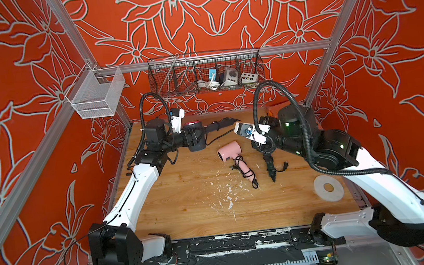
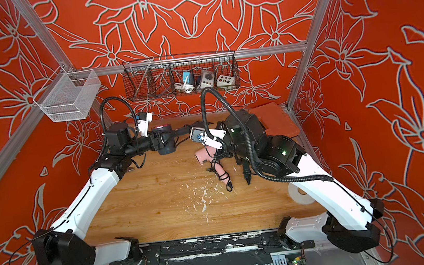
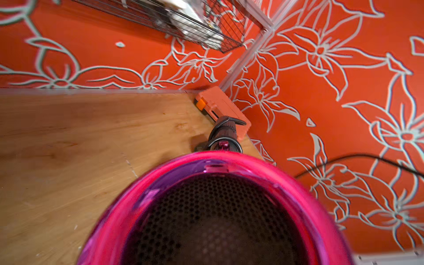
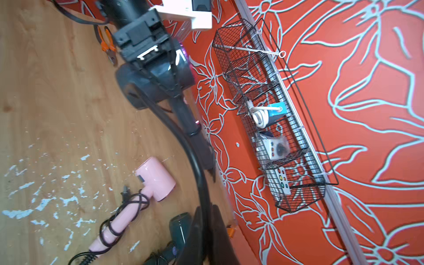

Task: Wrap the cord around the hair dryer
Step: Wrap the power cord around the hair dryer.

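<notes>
Hair dryer [image 1: 199, 147]: dark grey plastic, magenta rim, near wooden table's [image 1: 188, 217] back edge, barrel clamped in left gripper [image 1: 193, 138].
Cord [image 4: 198, 174]: black, strung loose to closed right gripper [image 4: 206, 218], apparently pinched there.
Progress: wrapping looks barely begun; nearly all remains.

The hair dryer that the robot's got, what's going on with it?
The left gripper is clamped around a dark grey hair dryer with a pink rim, near the back of the table. The right gripper is shut, apparently pinching that dryer's black cord, which runs loose between the two. A pale pink hair dryer lies in the middle, its own cord already looped round its handle.
</notes>
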Robot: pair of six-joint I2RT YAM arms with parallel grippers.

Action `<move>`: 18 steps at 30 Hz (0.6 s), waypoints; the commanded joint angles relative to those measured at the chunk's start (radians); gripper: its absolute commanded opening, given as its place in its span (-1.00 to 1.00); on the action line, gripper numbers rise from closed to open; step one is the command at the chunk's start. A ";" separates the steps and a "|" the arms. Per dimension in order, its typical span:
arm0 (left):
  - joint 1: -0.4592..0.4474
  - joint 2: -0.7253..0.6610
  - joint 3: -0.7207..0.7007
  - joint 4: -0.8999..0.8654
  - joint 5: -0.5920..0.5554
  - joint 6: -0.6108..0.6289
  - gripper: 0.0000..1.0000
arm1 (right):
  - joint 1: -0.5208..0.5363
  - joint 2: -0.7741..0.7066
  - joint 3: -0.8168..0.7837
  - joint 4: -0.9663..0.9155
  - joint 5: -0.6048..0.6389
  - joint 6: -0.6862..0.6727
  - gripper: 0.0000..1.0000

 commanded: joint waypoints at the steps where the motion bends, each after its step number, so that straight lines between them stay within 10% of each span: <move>1: -0.062 -0.090 -0.020 -0.025 0.145 0.084 -1.00 | -0.044 0.039 0.077 -0.010 0.059 -0.075 -1.00; 18: -0.094 -0.257 -0.112 0.283 0.452 -0.159 -1.00 | -0.455 0.184 0.054 0.048 -0.320 0.125 -1.00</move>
